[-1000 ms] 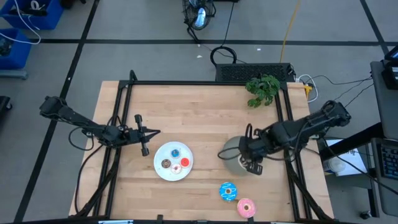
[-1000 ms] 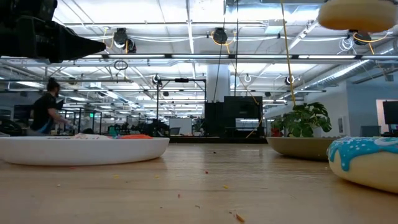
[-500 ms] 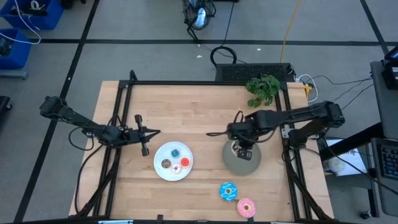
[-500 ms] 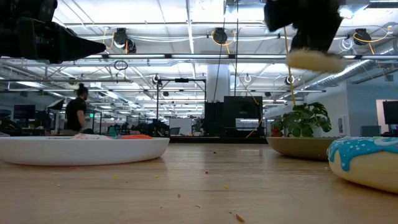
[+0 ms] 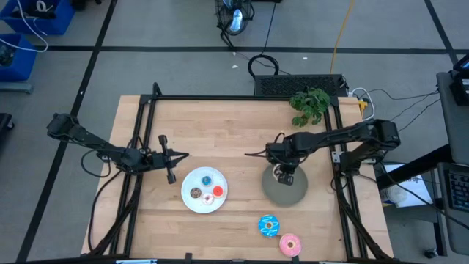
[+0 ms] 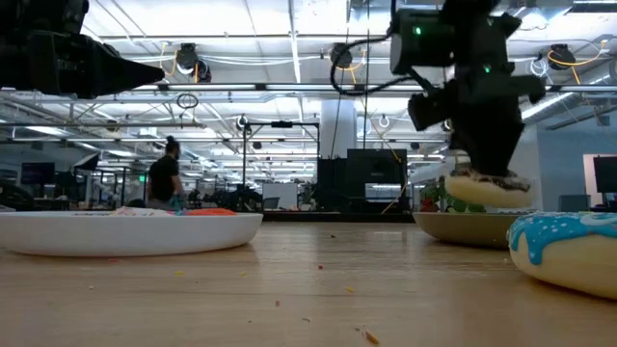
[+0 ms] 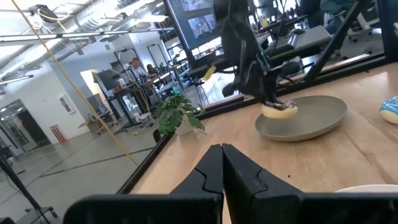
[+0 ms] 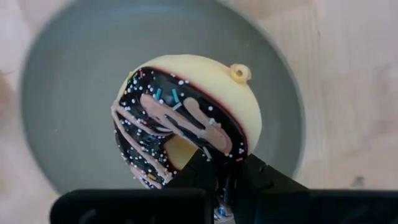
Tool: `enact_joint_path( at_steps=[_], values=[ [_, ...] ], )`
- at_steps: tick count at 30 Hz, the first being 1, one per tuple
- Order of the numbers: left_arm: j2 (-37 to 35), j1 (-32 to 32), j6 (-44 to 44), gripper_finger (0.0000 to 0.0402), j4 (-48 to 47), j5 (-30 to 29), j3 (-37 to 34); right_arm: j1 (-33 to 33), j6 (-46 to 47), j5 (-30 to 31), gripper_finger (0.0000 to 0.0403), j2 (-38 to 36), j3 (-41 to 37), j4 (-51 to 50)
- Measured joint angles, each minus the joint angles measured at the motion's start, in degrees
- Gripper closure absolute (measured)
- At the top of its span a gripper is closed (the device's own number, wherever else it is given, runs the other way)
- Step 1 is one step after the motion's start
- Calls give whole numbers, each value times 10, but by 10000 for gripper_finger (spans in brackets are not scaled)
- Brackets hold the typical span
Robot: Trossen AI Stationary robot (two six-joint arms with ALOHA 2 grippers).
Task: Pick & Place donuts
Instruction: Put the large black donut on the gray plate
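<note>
My right gripper (image 5: 284, 176) is shut on the speckled chocolate-brown donut (image 8: 186, 118) and hangs over the grey plate (image 5: 296, 195) at the table's right. In the low view this donut (image 6: 487, 188) hovers just above the plate's rim (image 6: 453, 225). The white plate (image 5: 187, 183) at the middle carries tiny blue (image 5: 207, 180), brown (image 5: 196, 193), red (image 5: 218, 191) and whitish (image 5: 207, 198) donuts. A larger blue donut (image 5: 269, 225) and a pink one (image 5: 290, 244) lie on the table near its front edge. My left gripper (image 5: 185, 155) waits shut, level, left of the white plate. My right gripper pinches one side of the donut's ring (image 8: 214, 146) between its two fingers (image 8: 261, 177), which come from above and point down. The donut hangs tilted below the fingers, icing turned toward the wrist. It looks clear of the grey plate (image 8: 74, 93).
A green plant (image 5: 310, 104) stands at the table's far right corner. Black frame rails (image 5: 146, 125) run along the left, right and far sides. Bare wood lies between the two plates and along the far half of the table.
My right gripper has come down with the chocolate donut and shifted a little toward the far and left edges, from the grey plate's near right rim to above its middle. The donut has dropped from high up to just over the plate.
</note>
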Motion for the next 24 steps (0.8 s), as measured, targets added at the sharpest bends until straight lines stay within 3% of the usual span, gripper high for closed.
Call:
enact_joint_path(
  at_steps=[6, 15, 20, 24],
  values=[
    [0, 0, 6, 396, 0, -1, 0, -6, 25, -4, 390, 0, -54, 37],
    [0, 0, 11, 396, 0, -1, 0, -6, 42, -14, 386, 0, -64, 68],
    [0, 0, 11, 396, 0, -1, 0, -6, 56, -10, 356, 0, -64, 67],
    [0, 0, 10, 396, 0, -1, 0, -6, 63, 0, 306, 0, -64, 60]
  ],
)
